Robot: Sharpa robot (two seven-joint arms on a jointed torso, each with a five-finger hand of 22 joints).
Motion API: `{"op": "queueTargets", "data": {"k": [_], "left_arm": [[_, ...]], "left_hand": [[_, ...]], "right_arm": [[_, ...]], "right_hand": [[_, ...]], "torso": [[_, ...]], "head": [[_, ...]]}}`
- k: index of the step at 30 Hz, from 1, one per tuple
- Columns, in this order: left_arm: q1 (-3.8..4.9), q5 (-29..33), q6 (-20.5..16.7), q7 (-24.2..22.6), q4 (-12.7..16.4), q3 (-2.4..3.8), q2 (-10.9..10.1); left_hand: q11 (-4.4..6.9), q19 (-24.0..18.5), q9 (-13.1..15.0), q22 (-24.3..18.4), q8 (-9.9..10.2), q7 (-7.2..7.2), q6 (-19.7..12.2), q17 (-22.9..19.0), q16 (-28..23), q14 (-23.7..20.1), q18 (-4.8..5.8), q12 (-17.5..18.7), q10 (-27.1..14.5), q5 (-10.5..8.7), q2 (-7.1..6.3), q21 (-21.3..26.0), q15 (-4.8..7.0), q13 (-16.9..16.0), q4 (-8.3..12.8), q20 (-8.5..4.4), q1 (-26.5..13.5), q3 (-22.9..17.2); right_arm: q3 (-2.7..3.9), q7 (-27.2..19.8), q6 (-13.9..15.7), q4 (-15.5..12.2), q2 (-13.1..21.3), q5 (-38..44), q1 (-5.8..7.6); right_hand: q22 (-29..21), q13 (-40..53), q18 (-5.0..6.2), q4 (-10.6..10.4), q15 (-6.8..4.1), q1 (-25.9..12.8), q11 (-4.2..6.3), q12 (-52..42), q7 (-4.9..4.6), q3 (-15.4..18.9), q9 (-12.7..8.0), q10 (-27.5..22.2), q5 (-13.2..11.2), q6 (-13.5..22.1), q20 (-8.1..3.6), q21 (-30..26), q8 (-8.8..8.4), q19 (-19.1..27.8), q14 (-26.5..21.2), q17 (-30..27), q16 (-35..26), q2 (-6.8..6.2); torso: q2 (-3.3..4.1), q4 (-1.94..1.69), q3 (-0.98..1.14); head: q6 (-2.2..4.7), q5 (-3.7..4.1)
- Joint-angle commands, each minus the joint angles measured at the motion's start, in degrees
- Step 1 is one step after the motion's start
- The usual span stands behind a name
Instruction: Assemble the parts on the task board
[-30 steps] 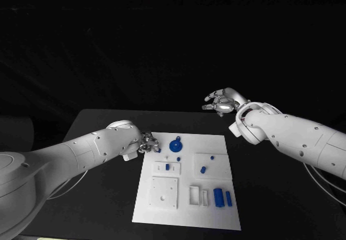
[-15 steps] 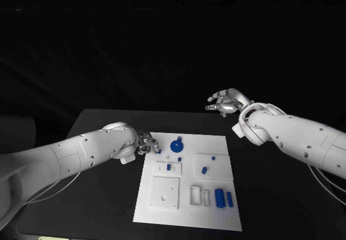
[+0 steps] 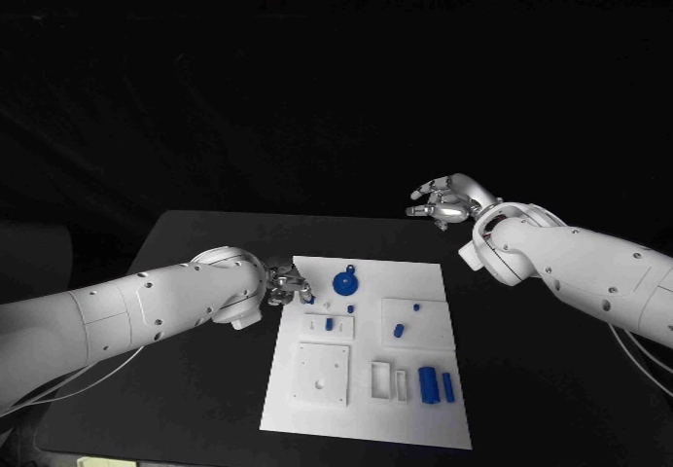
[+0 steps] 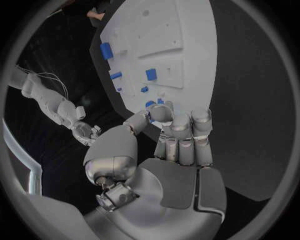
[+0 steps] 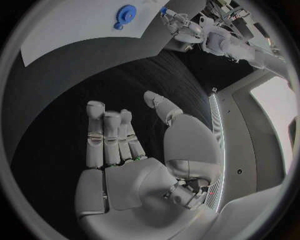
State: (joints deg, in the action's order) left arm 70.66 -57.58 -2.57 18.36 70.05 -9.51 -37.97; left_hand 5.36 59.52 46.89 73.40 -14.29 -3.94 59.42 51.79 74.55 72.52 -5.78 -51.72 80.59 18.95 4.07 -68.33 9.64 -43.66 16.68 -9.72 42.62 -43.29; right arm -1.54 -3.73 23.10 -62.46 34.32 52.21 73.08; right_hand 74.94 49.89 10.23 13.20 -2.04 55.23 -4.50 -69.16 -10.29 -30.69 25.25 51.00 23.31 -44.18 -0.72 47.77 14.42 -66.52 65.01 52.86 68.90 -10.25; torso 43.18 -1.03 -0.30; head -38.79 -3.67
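Observation:
The white task board (image 3: 320,404) lies in the middle of the black table. On it are a blue round disc (image 3: 343,284), several small blue parts (image 3: 397,330) and two upright blue pegs (image 3: 426,383). My left hand (image 3: 289,284) hovers at the board's far left corner and pinches a small blue part (image 4: 152,104) between thumb and fingertip. The same board (image 4: 181,75) lies just beyond those fingers in the left wrist view. My right hand (image 3: 446,201) is raised past the board's far right corner, fingers apart and holding nothing, as the right wrist view of the hand (image 5: 125,150) confirms.
Bare black table (image 3: 183,389) surrounds the board on all sides. White raised blocks and slots (image 3: 321,372) cover the board's near half. In the right wrist view the blue disc (image 5: 125,11) and my left hand (image 5: 178,27) lie far off.
My right hand has drifted slightly to the right. My left hand has stayed at the board's corner with the small blue part, rising only slightly.

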Motion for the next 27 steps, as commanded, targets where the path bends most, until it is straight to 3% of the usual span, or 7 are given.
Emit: {"op": "queueTargets", "data": {"k": [1, 16, 21, 27], "left_arm": [[-0.09, -3.86, -4.75, 0.67, 1.72, -0.63, -0.74], [-0.55, -6.68, -8.09, 2.22, 6.95, -3.79, -3.0], [-0.9, -7.57, -8.78, 2.36, 7.25, -4.22, -2.81], [-1.49, -7.64, -9.1, 2.44, 7.22, -4.28, -2.54]], "left_hand": [[0.52, 0.57, 0.16, -0.1, -0.55, 3.44, 9.07, 0.12, 0.46, 1.11, -1.66, -0.44, 0.18, 0.29, -0.39, -0.38, 1.52, -0.04, 0.02, -5.06, -0.01, -0.37], [0.93, 0.93, 0.14, 0.01, -1.06, 3.86, 10.05, 0.41, 1.3, 1.64, -1.74, -1.16, 0.54, 1.39, -0.32, -0.76, 1.72, -0.26, 0.1, -5.24, -0.31, -0.53], [0.98, 0.95, 0.11, 0.09, -1.12, 3.91, 10.17, 0.46, 1.47, 1.7, -1.75, -1.33, 0.53, 1.85, -0.22, -0.9, 1.69, -0.31, 0.15, -5.27, -0.44, -0.64], [1.05, 1.01, 0.07, 0.21, -1.21, 3.97, 10.32, 0.52, 1.72, 1.8, -1.78, -1.63, 0.56, 2.44, -0.12, -1.11, 1.7, -0.41, 0.16, -5.33, -0.69, -0.75]], "right_arm": [[-0.01, -0.14, -0.48, -0.3, 0.17, 0.51, -0.2], [-0.01, -0.13, -0.36, -0.41, 0.46, 1.1, -0.48], [-0.01, -0.13, -0.36, -0.48, 0.46, 0.89, -0.49], [-0.01, -0.12, -0.38, -0.5, 0.5, 0.94, -0.49]], "right_hand": [[1.03, -0.12, 4.77, 0.36, -0.1, -0.08, 0.33, -0.33, -0.39, -0.03, -0.06, 0.11, 0.41, 0.06, -0.38, 0.37, -0.02, -0.14, 0.38, -0.1, 0.37, 0.25], [1.02, -0.34, 4.77, 0.36, -0.1, -0.1, 0.33, -0.47, -0.39, -0.07, -0.08, 0.08, 1.05, 0.05, -0.4, 0.37, 0.0, -0.18, 0.38, -0.15, 0.4, 0.24], [1.02, -0.39, 4.77, 0.35, -0.1, -0.11, 0.33, -0.49, -0.39, -0.07, -0.08, 0.07, 1.17, 0.05, -0.4, 0.37, 0.0, -0.18, 0.38, -0.16, 0.41, 0.23], [1.02, -0.43, 4.77, 0.35, -0.1, -0.11, 0.33, -0.52, -0.39, -0.07, -0.08, 0.06, 1.28, 0.04, -0.4, 0.37, 0.0, -0.19, 0.38, -0.17, 0.41, 0.22]], "torso": [[0.04, -0.01, -0.04], [-0.01, 0.0, -0.03], [0.06, 0.03, -0.05], [0.07, 0.06, -0.04]], "head": [[-0.11, -0.1], [-0.4, -0.49], [-0.44, -0.44], [-0.47, -0.39]]}}
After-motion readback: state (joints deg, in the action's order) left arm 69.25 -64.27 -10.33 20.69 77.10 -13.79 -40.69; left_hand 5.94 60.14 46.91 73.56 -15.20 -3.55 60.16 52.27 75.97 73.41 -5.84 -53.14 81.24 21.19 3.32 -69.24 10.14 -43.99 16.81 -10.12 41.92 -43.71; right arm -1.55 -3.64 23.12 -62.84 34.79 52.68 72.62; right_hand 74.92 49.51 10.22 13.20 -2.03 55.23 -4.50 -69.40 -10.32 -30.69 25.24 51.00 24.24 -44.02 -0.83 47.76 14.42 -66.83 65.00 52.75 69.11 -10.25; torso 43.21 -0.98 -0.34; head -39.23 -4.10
